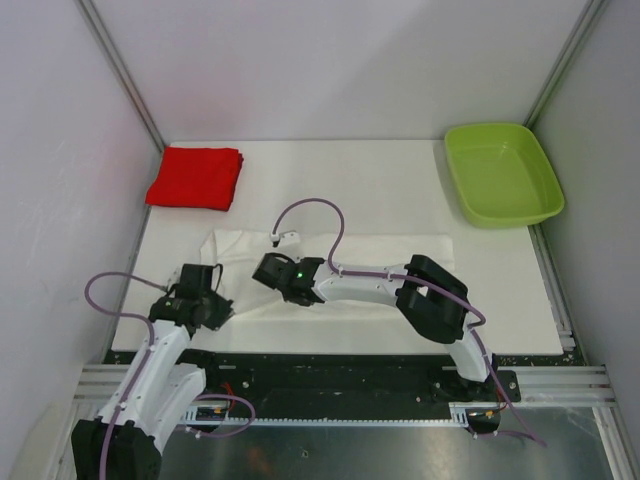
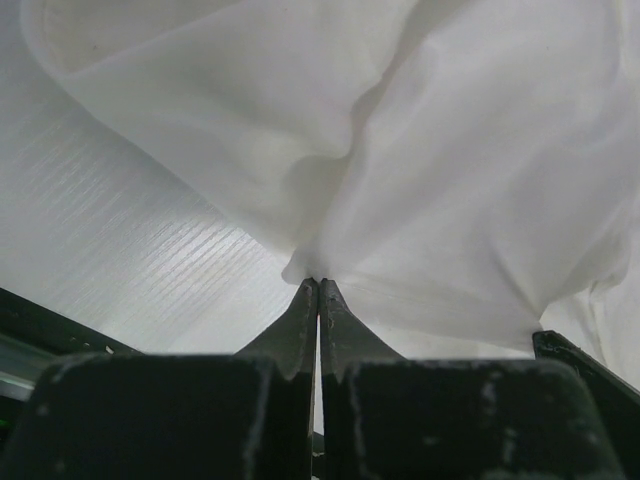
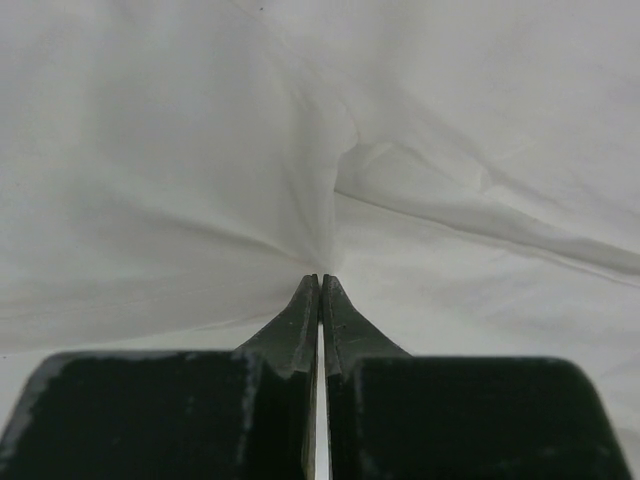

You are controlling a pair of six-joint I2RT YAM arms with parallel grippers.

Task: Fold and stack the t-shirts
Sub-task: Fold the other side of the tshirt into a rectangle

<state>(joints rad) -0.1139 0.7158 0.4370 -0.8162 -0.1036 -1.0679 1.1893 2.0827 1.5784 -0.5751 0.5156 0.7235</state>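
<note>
A white t-shirt lies spread across the middle of the table, and its print does not show. My left gripper is shut on the near left corner of that shirt, with cloth bunched at its fingertips. My right gripper is shut on a pinch of the same white t-shirt further in; folds radiate from its tips. A folded red t-shirt rests at the far left of the table, away from both grippers.
A lime-green plastic tray sits at the far right corner. White walls with metal posts enclose the table on three sides. A black rail runs along the near edge by the arm bases.
</note>
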